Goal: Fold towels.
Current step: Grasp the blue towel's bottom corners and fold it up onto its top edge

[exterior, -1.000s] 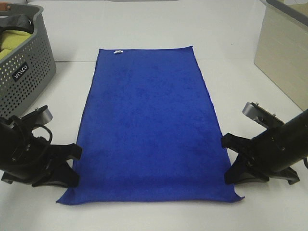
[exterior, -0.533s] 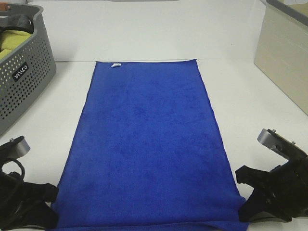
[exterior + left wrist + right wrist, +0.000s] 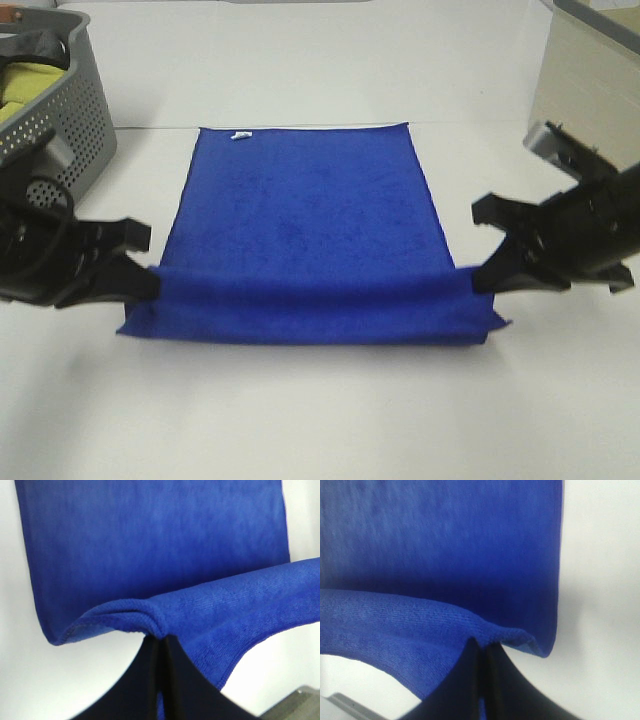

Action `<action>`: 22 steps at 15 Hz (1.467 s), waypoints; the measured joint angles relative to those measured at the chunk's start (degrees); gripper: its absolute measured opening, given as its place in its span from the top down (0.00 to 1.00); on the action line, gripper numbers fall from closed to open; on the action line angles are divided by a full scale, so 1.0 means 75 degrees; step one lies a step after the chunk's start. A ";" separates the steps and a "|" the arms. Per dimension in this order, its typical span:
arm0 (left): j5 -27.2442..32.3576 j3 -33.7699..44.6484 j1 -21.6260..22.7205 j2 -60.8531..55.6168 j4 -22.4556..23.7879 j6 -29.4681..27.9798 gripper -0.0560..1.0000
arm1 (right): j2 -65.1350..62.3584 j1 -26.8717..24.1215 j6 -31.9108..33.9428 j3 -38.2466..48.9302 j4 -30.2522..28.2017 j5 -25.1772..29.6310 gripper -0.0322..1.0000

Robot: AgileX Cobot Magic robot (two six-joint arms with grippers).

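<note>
The royal-blue towel [image 3: 305, 215] lies on the white table with its small white tag [image 3: 239, 135] at the far short edge. Its near part is lifted and carried over the rest, hanging as a raised band [image 3: 310, 300] between the two grippers. My left gripper [image 3: 152, 283] is shut on the towel's near left corner [image 3: 150, 625]. My right gripper [image 3: 470, 280] is shut on the near right corner [image 3: 485, 635]. Both hold the edge a little above the flat part of the towel.
A grey perforated basket [image 3: 62, 130] with a yellow-green cloth [image 3: 25, 78] stands at the far left, close to the left arm. A beige box [image 3: 590, 90] stands at the far right. White table [image 3: 320, 420] lies bare in front of the towel.
Both grippers pinched the near corners, lifted them and carried them away from the front edge over the towel. The towel's near half now hangs doubled over.
</note>
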 joint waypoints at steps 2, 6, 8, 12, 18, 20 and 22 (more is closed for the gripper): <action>-0.0176 -0.0871 0.0000 0.0413 0.0023 -0.0008 0.94 | 0.0336 0.0000 0.0634 -0.1383 -0.0726 0.0191 0.97; -0.0298 -0.2681 0.0031 0.2009 0.0145 -0.0008 0.94 | 0.2124 0.0000 0.1154 -0.4156 -0.1360 0.0940 0.97; -0.0290 -0.3728 0.0283 0.2735 0.0183 -0.0176 0.94 | 0.3025 0.0000 0.1268 -0.5409 -0.1367 0.1108 0.97; -0.0130 -0.5577 0.0856 0.3995 0.0344 -0.0428 0.94 | 0.4866 0.0000 0.1612 -0.8174 -0.1436 0.1543 0.97; -0.0153 -0.8426 0.0909 0.6012 0.0451 -0.0420 0.94 | 0.7395 0.0000 0.2063 -1.1757 -0.1719 0.1925 0.97; -0.0153 -0.8976 0.0909 0.6631 0.0481 -0.0359 0.94 | 0.7823 0.0000 0.2063 -1.2116 -0.1727 0.1742 0.97; -0.0153 -0.9236 0.0909 0.6937 0.0527 -0.0260 0.87 | 0.7976 0.0000 0.2063 -1.2124 -0.1788 0.1520 0.88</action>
